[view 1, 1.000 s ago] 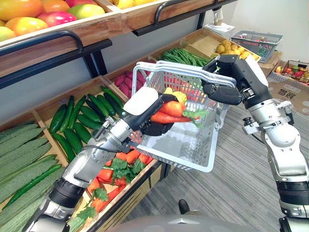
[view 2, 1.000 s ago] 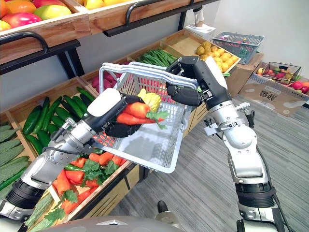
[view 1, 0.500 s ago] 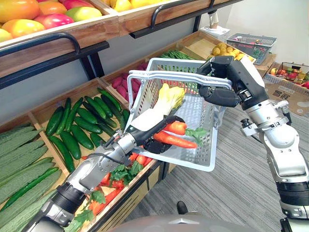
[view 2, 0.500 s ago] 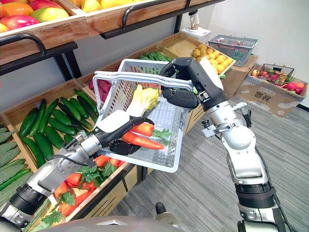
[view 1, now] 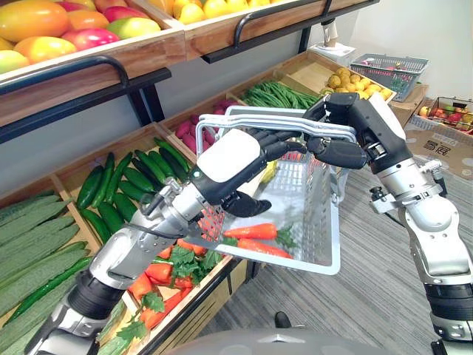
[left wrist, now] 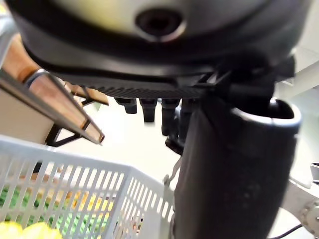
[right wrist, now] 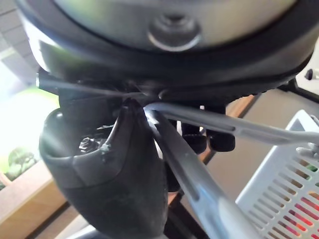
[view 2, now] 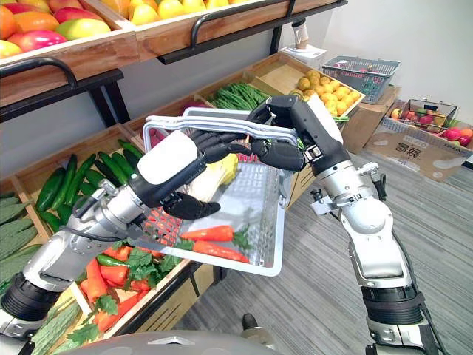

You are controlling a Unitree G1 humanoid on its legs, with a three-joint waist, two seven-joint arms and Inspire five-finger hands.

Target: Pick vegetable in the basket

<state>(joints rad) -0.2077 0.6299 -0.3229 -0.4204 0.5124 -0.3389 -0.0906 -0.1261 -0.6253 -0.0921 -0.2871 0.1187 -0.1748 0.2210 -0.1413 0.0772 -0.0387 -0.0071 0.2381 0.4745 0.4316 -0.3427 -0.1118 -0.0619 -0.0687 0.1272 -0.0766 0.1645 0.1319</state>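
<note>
Stood in two tiers as a wooden shelf [view 1: 148, 52]. Carried mangoes [view 1: 44, 22] and yellow fruit [view 1: 199, 9] on the upper tier. Held below, in compartments side by side, pale green gourds [view 1: 29, 244], dark cucumbers [view 1: 126, 181], leafy carrots [view 1: 161, 272], reddish-purple roots [view 1: 191, 129], green beans [view 1: 277, 95] and yellowish round produce [view 1: 347, 74].

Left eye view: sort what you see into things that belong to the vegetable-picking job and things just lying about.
Job in hand:
basket, its handle gripped by the right hand; two carrots and a yellow-green vegetable inside it; open left hand at the basket.

Lying about:
cucumbers; green beans; fruit on the upper shelf; grey basket beyond.
</note>
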